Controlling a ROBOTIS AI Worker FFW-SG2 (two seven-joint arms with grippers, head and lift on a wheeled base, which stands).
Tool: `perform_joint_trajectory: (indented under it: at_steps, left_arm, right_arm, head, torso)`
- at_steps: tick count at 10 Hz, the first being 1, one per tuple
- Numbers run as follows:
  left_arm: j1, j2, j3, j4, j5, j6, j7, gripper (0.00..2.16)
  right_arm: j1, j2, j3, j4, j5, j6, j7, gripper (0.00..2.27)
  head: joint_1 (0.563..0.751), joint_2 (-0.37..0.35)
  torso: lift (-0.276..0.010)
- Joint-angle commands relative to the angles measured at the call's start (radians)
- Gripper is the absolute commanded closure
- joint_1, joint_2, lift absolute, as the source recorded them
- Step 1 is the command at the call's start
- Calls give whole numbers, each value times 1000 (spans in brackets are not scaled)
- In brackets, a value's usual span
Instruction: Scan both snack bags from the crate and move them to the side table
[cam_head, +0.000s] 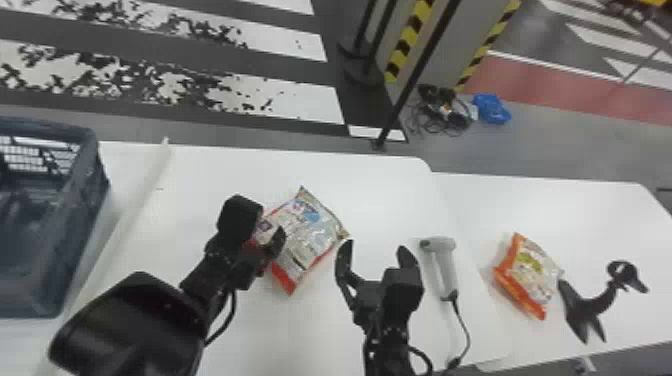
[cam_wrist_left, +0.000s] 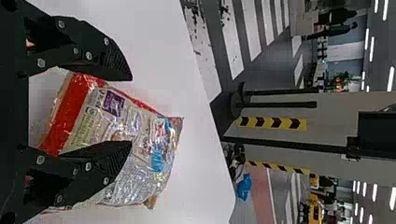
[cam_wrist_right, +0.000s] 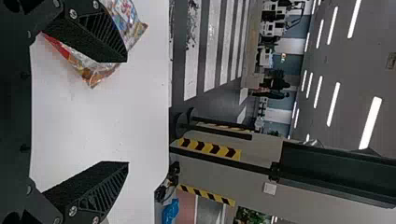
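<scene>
The left hand (cam_head: 272, 244) is at the red-edged snack bag (cam_head: 312, 232) on the table (cam_head: 385, 200), fingers apart; the right hand (cam_head: 376, 246) is also open, between that bag and the scanner (cam_head: 444, 267); the orange-edged snack bag (cam_head: 532, 275) lies on the side table (cam_head: 565, 205). The crate (cam_head: 82, 210) stands at the left.

From the left come crate (cam_head: 75, 235), snack bag (cam_head: 312, 232), scanner (cam_head: 444, 270), second snack bag (cam_head: 531, 275).
</scene>
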Motion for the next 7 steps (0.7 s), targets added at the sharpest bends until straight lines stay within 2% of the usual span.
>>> perform_joint_trajectory:
  at_steps: [1, 2, 4, 5, 6, 7]
  left_arm:
    - [26, -4, 23, -72, -5, 3, 1, 29]
    - [49, -4, 46, -132, -11, 6, 1, 29]
    - [128, -4, 96, -285, -65, 24, -2, 56]
    - [174, -4, 138, -359, -100, 24, -2, 56]
    - [216, -4, 185, -428, -113, 24, -7, 56]
    - [253, -4, 231, -477, -120, 21, -18, 56]
  right_arm:
    - [0, 0, 1, -1, 1, 0, 0, 151]
    - [2, 0, 1, 0, 1, 0, 0, 151]
    - [0, -3, 6, -1, 1, 3, 0, 151]
    - [-6, -3, 12, -1, 1, 3, 0, 151]
    - [-11, -6, 18, 0, 0, 3, 2, 151]
    - [-15, -6, 23, 0, 0, 6, 5, 262]
  head:
    - [695, -350]
    - [695, -350]
    - [695, -350]
    - [695, -350]
    - [695, -350]
    - [695, -350]
  torso:
    - [-29]
    - [-29]
    - [-29]
    - [-29]
    - [-29]
    - [-29]
